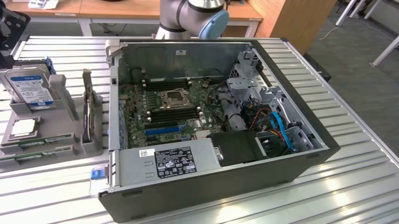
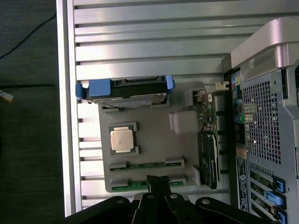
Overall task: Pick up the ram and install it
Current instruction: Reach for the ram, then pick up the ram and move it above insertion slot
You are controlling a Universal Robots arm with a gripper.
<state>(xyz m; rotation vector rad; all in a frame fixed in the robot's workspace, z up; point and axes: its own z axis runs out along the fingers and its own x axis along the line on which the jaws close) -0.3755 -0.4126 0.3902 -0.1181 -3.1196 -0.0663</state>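
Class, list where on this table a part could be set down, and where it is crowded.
Bare slats lie at the exterior view's right of the computer case and in front of it. The strip between case and gray holder is crowded.

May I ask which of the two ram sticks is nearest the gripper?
The ram at the grey holder's outer edge, farther from the processor: the gripper hangs right over it, while the other stick lies next to the processor.

Shiny ribbed metal table [image 1: 349, 186]
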